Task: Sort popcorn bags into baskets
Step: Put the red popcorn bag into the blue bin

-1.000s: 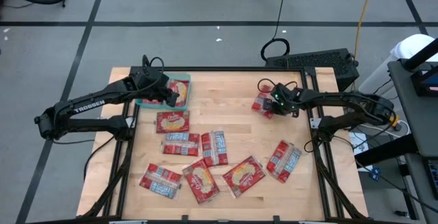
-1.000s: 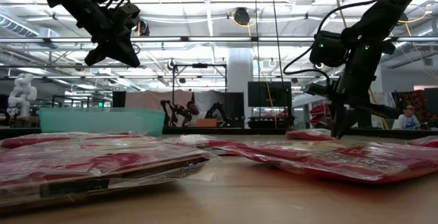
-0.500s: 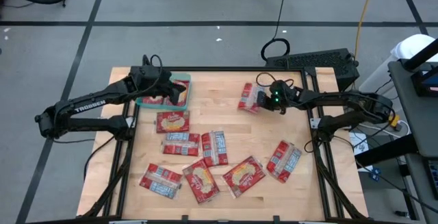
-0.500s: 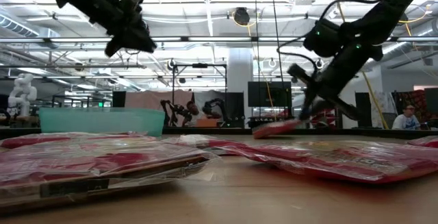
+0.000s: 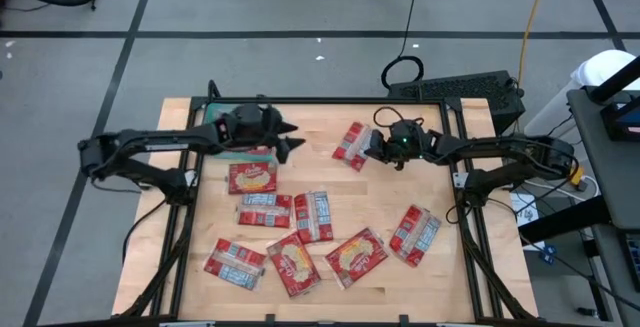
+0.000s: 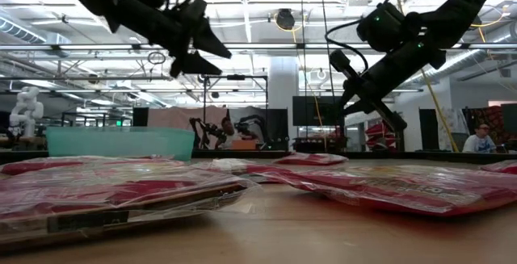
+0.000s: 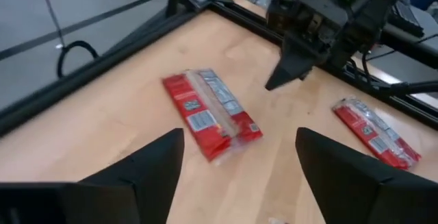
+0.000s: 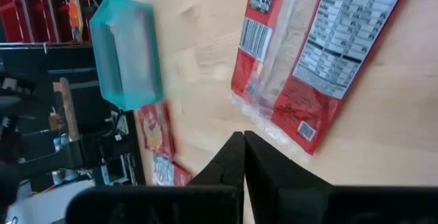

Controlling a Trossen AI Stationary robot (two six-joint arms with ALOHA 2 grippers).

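Flat red popcorn packet lies label-up on the wooden table, just beyond the right gripper tips.
Its fingers are pressed together, holding nothing; the packet lies between them and the left gripper, whose fingers spread wide, empty, beside the shallow teal plastic tray.

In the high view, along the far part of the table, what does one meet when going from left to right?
Teal basket → left end effector, open → one popcorn bag lying flat on the wood → right end effector, shut, empty.
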